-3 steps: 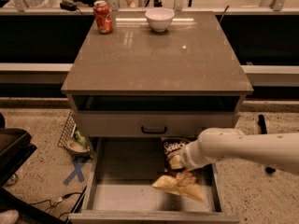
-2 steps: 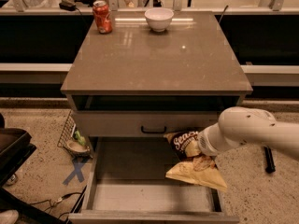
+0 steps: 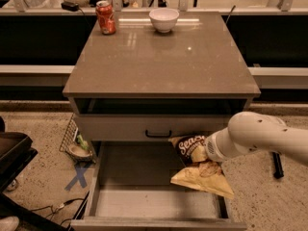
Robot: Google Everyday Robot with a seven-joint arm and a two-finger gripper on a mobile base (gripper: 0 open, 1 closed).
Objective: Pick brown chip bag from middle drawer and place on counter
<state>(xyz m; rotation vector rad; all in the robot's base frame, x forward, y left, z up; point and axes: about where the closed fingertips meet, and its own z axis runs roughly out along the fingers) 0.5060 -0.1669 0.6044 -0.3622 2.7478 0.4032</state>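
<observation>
The brown chip bag [image 3: 199,170] hangs tilted in the air over the right side of the open middle drawer [image 3: 134,170], with its dark top near the drawer front above and its tan end low. My gripper [image 3: 208,152], at the end of the white arm coming in from the right, is shut on the bag's upper part; the fingers are mostly hidden behind the bag. The grey-brown counter [image 3: 159,61] lies above and behind.
A red soda can [image 3: 106,17] and a white bowl [image 3: 163,19] stand at the counter's far edge. The upper drawer front with a black handle [image 3: 159,134] is shut, just above the bag. A wire basket [image 3: 77,146] and a black object [image 3: 12,153] sit on the floor at left.
The arm has lifted the chip bag off the drawer floor, upward and slightly right. The bag now hangs above the drawer's right side.
</observation>
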